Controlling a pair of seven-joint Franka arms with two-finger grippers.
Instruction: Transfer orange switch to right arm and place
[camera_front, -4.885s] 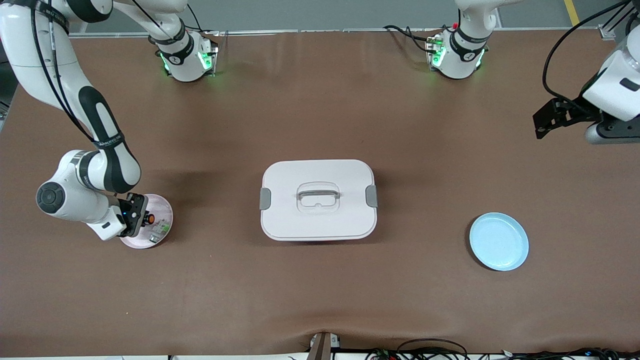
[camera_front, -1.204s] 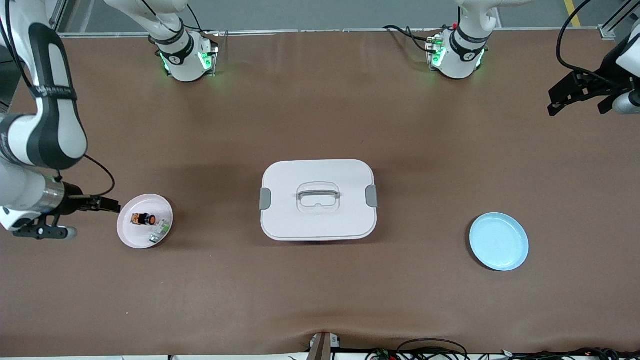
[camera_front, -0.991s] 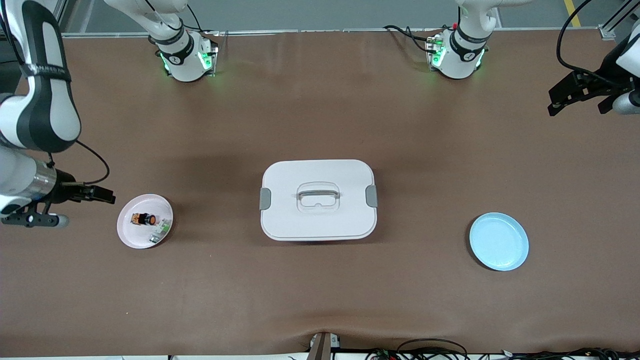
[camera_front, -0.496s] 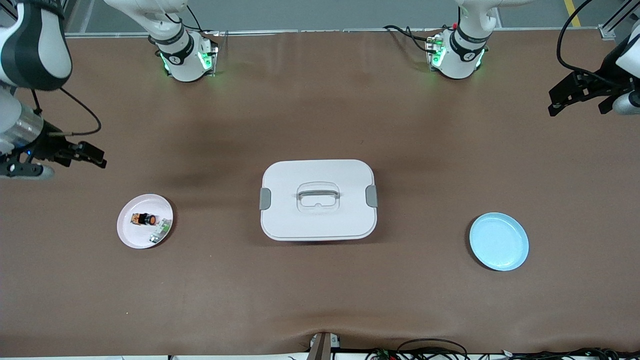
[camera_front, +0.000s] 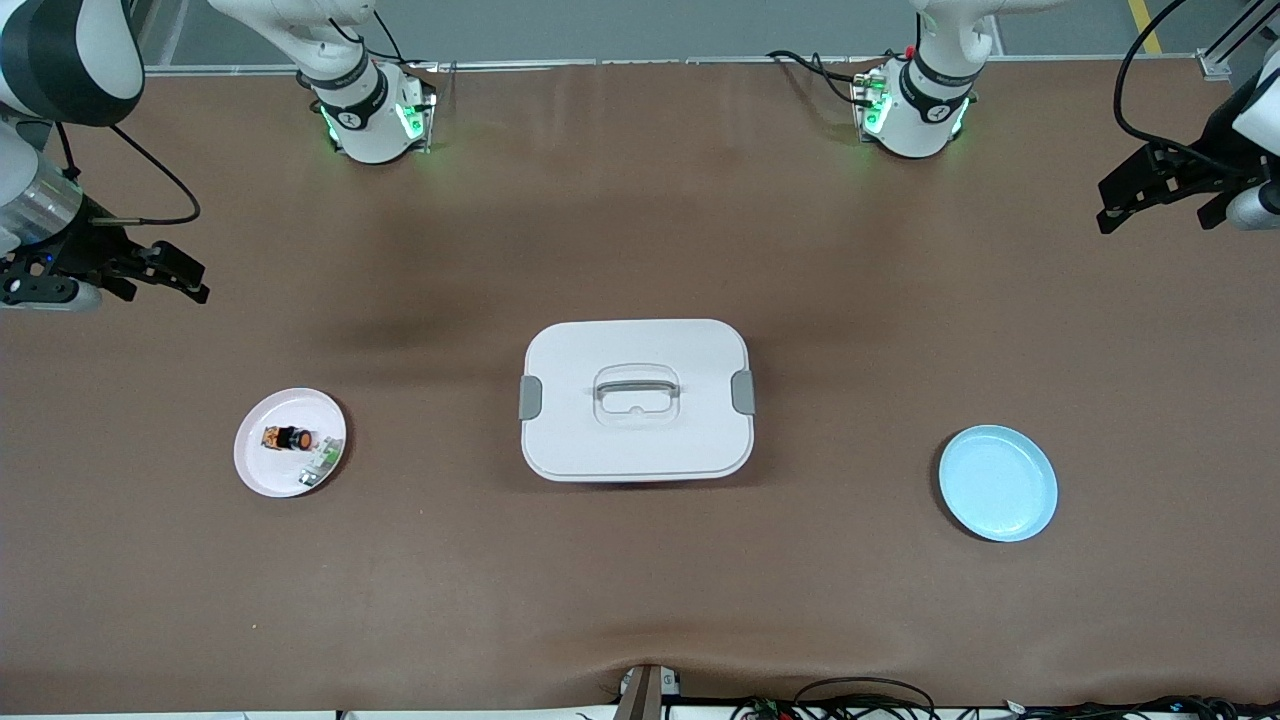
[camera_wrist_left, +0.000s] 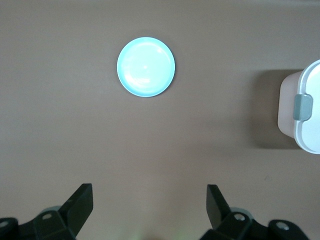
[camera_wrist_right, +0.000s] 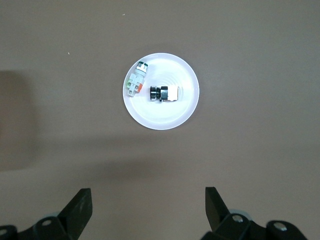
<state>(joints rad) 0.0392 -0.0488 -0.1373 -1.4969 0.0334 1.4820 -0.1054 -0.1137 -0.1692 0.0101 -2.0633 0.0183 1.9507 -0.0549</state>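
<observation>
The orange switch (camera_front: 287, 437) lies on its side on the pink plate (camera_front: 258, 470), beside a small white-and-green part (camera_front: 318, 463). It also shows in the right wrist view (camera_wrist_right: 162, 93), on the plate (camera_wrist_right: 165, 116). My right gripper (camera_front: 190, 278) is open and empty, raised over the bare table at the right arm's end, clear of the plate; its fingers (camera_wrist_right: 80, 207) stand wide apart. My left gripper (camera_front: 1110, 205) is open and empty, raised over the table's left-arm end, and waits.
A white lidded box (camera_front: 636, 399) with a handle and grey latches stands mid-table, and its edge shows in the left wrist view (camera_wrist_left: 307, 115). A light blue plate (camera_front: 997, 483) lies toward the left arm's end, seen also in the left wrist view (camera_wrist_left: 146, 67).
My right gripper was shut on the switch at the pink plate, let it go there, and has risen and drawn back toward its base. The left arm has hardly moved.
</observation>
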